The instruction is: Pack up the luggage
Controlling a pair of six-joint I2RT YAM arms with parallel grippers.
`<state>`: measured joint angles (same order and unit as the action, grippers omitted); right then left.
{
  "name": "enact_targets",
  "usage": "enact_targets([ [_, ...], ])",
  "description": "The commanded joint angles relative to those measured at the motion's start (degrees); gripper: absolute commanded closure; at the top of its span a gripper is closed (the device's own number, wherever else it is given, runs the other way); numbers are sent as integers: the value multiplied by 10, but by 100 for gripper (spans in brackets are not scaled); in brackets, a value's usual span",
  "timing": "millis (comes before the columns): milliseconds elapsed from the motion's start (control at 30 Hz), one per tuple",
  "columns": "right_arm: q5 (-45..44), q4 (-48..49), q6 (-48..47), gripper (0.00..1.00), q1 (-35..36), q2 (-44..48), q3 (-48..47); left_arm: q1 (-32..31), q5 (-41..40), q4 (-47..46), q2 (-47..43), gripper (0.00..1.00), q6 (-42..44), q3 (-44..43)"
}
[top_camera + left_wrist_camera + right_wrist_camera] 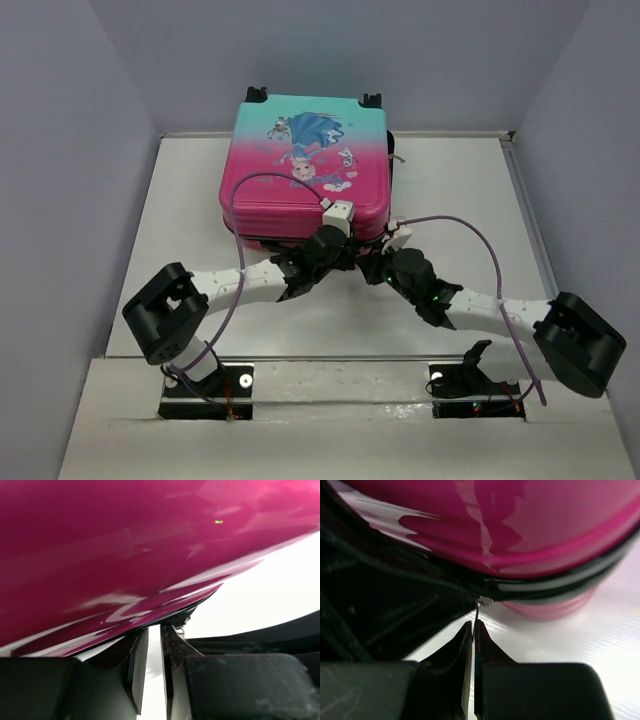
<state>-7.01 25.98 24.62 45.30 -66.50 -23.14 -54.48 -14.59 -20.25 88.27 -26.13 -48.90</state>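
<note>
Two arms: both meet at the near edge of the luggage point(305, 165).
Luggage: lies flat at the table's point(170, 260) far edge, lid down; contents hidden.
Left gripper point(150, 652): fingers nearly together under the pink shell.
Right gripper point(473, 632): fingers pinched on the zipper pull point(478, 611).

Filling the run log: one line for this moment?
pink-to-teal hard-shell suitcase lid down | right fingers pinch zipper pull | left fingers nearly closed at seam

Both arms point(250, 280) point(470, 305) reach forward, converging; jaws of each nearly closed.
</note>
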Motion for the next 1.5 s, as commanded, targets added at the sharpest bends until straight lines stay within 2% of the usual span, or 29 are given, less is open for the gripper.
enact_targets([
  [0, -24, 42, 96, 93, 93, -93, -35, 32, -24, -61, -46, 69, 12, -19],
  [33, -36, 51, 103, 93, 93, -107, -35, 32, -29, -46, -101, 67, 12, -5],
  [67, -58, 58, 107, 93, 93, -107, -32, 32, -49, -8, -132, 60, 12, 25],
  [100, -58, 59, 108, 93, 93, -105, -30, 33, -49, -8, -169, 58, 7, 39],
  [133, -77, 58, 110, 93, 93, -96, -26, 34, -82, 42, -243, 56, 4, 50],
  [167, -84, 58, 110, 93, 93, -93, -23, 38, -96, 65, -279, 54, -3, 61],
  [233, -93, 51, 109, 93, 93, -84, -18, 81, -126, 152, -370, 52, -16, 71],
  [267, -95, 51, 111, 93, 93, -82, -17, 109, -125, 172, -392, 52, -25, 71],
  [333, -121, 43, 111, 93, 93, -76, -14, 252, -96, 202, -444, 52, -40, 66],
  [367, -122, 37, 111, 93, 93, -72, -12, 253, -96, 202, -444, 52, -40, 66],
  [400, -127, 35, 112, 93, 93, -65, -11, 281, -88, 202, -449, 52, -45, 60],
  [433, -129, 30, 112, 93, 93, -58, -9, 335, -70, 201, -454, 51, -72, 57],
  [500, -136, 15, 105, 93, 93, -38, -10, 388, -55, 201, -450, 49, -88, 41],
  [567, -139, -2, 98, 93, 93, -30, -13, 486, -20, 200, -428, 46, -91, 24],
  [600, -141, -7, 90, 93, 93, -26, -15, 526, 62, 194, -389, 46, -90, 6],
  [667, -137, -17, 84, 93, 93, -28, -21, 630, 144, 186, -337, 45, -105, -7],
  [733, -131, -16, 84, 93, 93, -34, -24, 660, 199, 164, -262, 46, -118, -17],
  [833, -133, -15, 79, 93, 98, -42, -28, 668, 215, 152, -185, 47, -123, -35],
  [967, -136, -15, 71, 93, 103, -57, -45, 664, 241, 108, -130, 47, -160, -24],
  [1133, -151, -17, 47, 93, 124, -90, -85, 617, 242, 103, -59, 48, -147, -43],
  [1267, -144, -29, 25, 93, 150, -135, -154, 520, 224, 75, -76, 48, -151, -15],
  [1400, -106, -36, -13, 93, 206, -244, -250, 475, 247, 29, -131, 48, -176, 54],
  [1433, -101, -37, -24, 93, 220, -245, -272, 468, 250, 31, -142, 48, -175, 59],
  [1467, -97, -39, -34, 93, 234, -284, -294, 464, 255, 34, -151, 48, -172, 65],
])
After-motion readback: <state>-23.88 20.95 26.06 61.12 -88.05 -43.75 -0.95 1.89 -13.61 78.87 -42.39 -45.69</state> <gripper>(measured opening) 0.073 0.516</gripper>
